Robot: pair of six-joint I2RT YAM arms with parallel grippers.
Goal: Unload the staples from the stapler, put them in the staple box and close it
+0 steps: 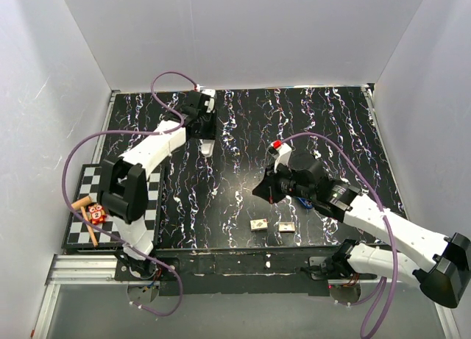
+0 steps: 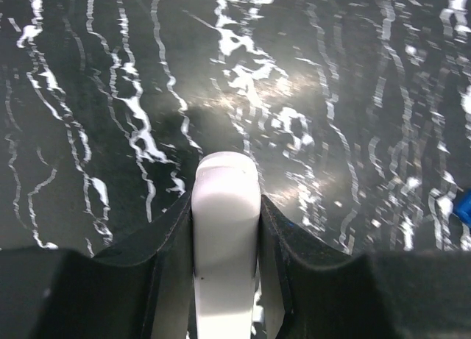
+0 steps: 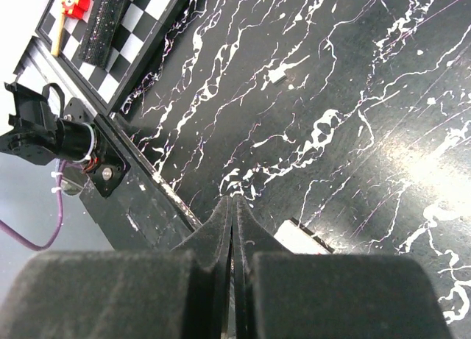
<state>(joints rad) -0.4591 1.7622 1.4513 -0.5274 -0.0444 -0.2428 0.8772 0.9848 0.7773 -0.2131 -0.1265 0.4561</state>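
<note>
Closest to the lens, the right gripper (image 3: 232, 204) has its two black fingers pressed together with nothing between them. It hovers over the black marbled table (image 1: 331, 118) somewhat forward of its middle. Two small pale blocks (image 1: 258, 224), probably staple strips, lie just beside it. The left gripper (image 2: 226, 214), stretched out over the far left-centre of the table, pinches a long white piece (image 2: 225, 251), seemingly the stapler or part of it. Its long axis runs straight out along the fingers. It lies well apart from the right gripper, farther back and to the left, so the left arm is nearer. A blue object (image 1: 305, 204) peeks from under the right arm and cannot be identified.
</note>
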